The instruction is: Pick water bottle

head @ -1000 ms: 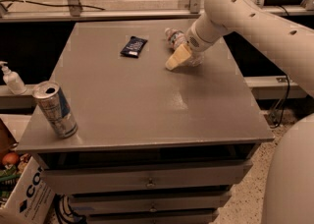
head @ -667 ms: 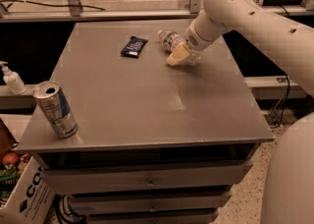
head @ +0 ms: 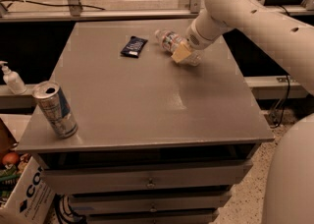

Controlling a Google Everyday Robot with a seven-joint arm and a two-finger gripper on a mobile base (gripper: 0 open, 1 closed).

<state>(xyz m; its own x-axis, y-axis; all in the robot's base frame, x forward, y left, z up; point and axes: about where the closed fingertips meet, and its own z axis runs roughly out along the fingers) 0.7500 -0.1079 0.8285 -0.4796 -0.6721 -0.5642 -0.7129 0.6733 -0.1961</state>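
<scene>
The pincer (head: 180,53) sits low over the far right part of the grey table (head: 147,105), at the end of the white arm (head: 245,9) that reaches in from the right. Its pale, cream-coloured tip lies right against the water bottle (head: 168,41). Whether it is open or clamped on the bottle cannot be told from this angle.

The water bottle lies on its side on the table, directly under and beside the pincer. Its neck end pokes out to the pincer's left and slightly farther back, while the rest of its clear body runs beneath the pincer toward the right.

To the left of the pincer, a little past the bottle's neck, a dark snack packet (head: 133,46) lies flat (apart from the bottle, not touching it). Well away from the pincer, toward the near left corner of the table, a silver-and-blue drink can (head: 55,109) stands upright. Farther left still, off the table on a lower ledge, stands a white pump dispenser (head: 12,78).
</scene>
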